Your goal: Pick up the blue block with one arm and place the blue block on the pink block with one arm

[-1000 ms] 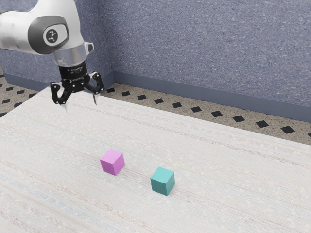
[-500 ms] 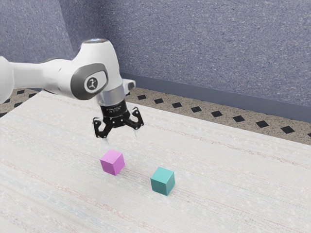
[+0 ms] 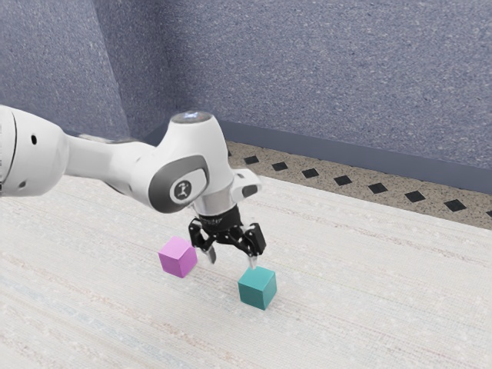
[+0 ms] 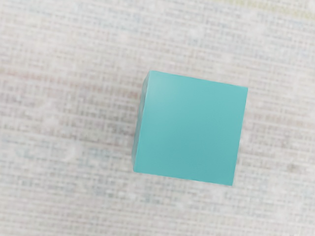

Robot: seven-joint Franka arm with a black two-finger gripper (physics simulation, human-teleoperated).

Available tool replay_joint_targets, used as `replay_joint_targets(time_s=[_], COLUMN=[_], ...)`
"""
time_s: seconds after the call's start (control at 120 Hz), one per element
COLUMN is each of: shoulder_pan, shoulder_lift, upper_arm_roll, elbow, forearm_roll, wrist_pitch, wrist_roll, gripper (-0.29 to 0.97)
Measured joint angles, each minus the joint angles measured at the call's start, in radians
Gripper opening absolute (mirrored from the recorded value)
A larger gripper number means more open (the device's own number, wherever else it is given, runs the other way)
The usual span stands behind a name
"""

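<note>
A teal-blue block [image 3: 257, 287] sits on the pale table, to the exterior view's right of a pink block [image 3: 177, 257]. My gripper [image 3: 230, 255] hangs open just above and slightly to the left of the blue block, its fingers spread and touching nothing. In the wrist view the blue block [image 4: 189, 128] lies directly under my hand, seen from above, its top face square and a little turned.
The table [image 3: 369, 269] stretches wide around both blocks. Behind it runs a floor strip with black diamonds [image 3: 342, 179] and a grey-blue wall [image 3: 346, 69]. My white arm [image 3: 115, 165] reaches in from the exterior view's left, above the pink block.
My arm has swept from the table's far left corner down and to the right, passing over the pink block, and the gripper now hovers low above the blue block. The blocks have not moved.
</note>
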Motion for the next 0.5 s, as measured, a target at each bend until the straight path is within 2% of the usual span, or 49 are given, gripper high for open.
replay_joint_targets(time_s=[0.283, 0.5], shoulder_pan=[0.003, 0.007], shoulder_lift=[0.078, 0.146], upper_arm_roll=[-0.008, -0.017], elbow=[0.007, 0.051], forearm_roll=[-0.022, -0.006], wrist_pitch=[0.075, 0.097], wrist_roll=[0.101, 0.174], gripper=[0.68, 0.68])
